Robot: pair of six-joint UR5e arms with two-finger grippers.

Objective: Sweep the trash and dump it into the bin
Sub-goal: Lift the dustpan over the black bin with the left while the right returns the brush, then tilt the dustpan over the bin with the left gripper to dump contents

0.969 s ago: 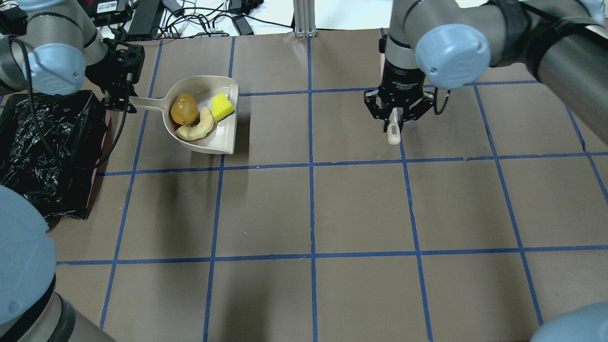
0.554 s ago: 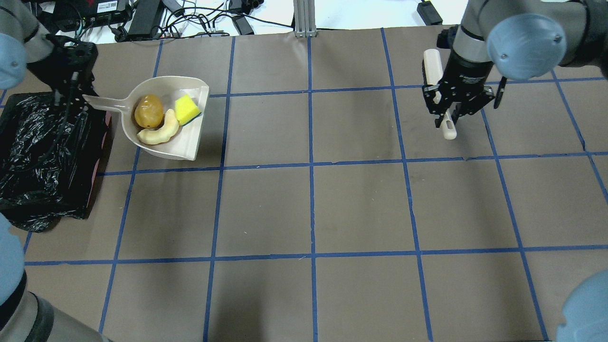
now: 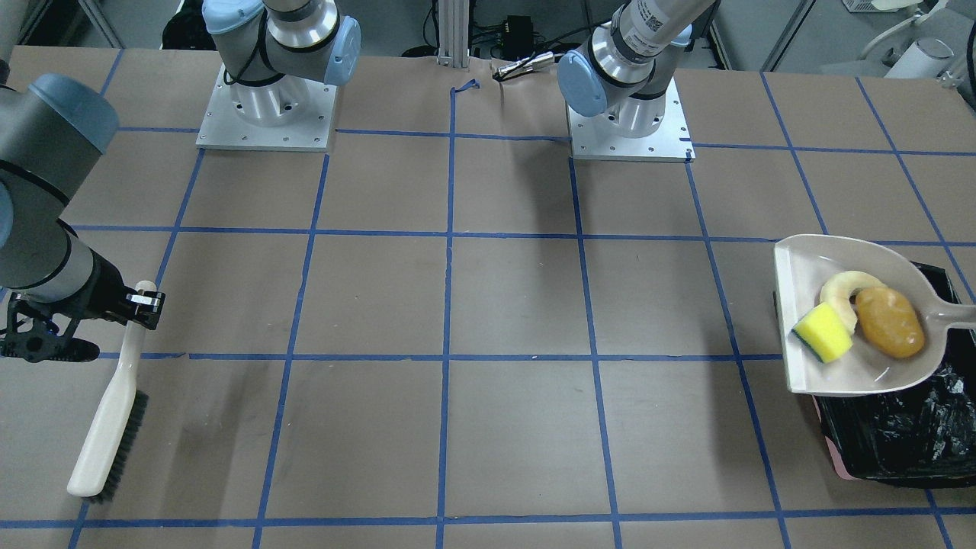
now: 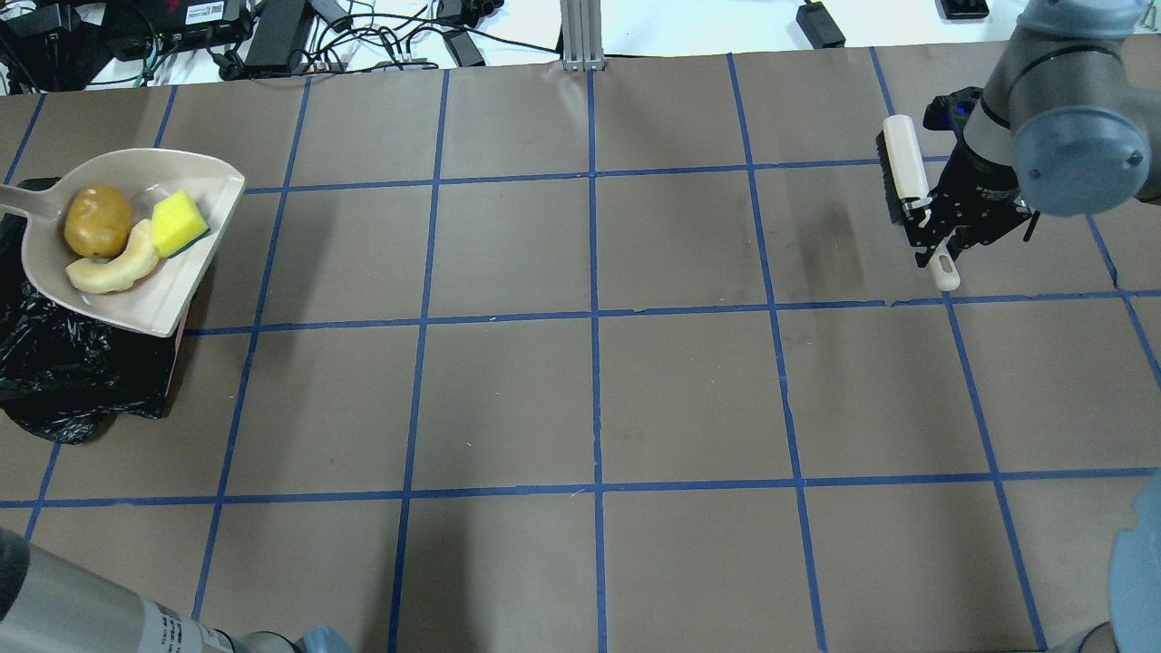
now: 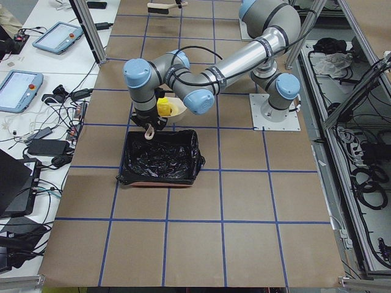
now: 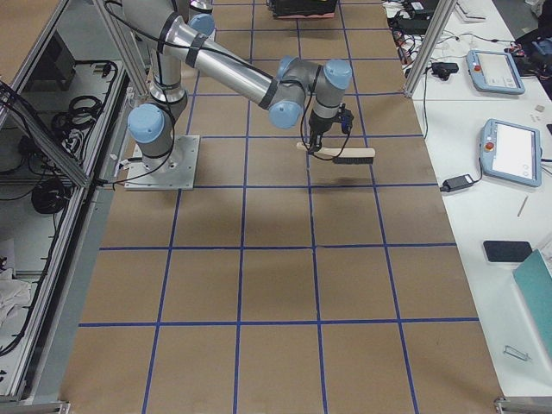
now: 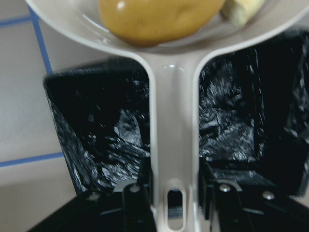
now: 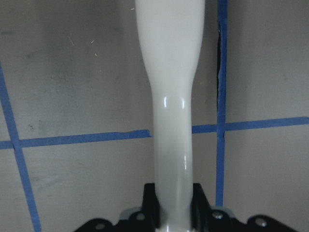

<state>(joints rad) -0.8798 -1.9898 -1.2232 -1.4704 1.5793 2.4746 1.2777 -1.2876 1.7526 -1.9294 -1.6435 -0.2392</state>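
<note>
Dumping is in hand: the left pincer [image 7: 173,193], clamped on the dustpan [image 4: 154,304] handle, holds the 3 trash pieces [image 4: 97,220] over the bin's [image 4: 63,363] edge, the right pincer [image 8: 174,203] clamps the brush [image 4: 905,168]; next, probably tilting.

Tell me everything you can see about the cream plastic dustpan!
The cream plastic dustpan is a smooth, glossy scoop with a rounded back, a straight open front lip and a long handle with a slot at its end. The left gripper clamps that handle and holds the pan roughly level, its handle over the black-lined bin. Inside lie a yellow sponge, a brownish lump and a pale curved slice.
</note>
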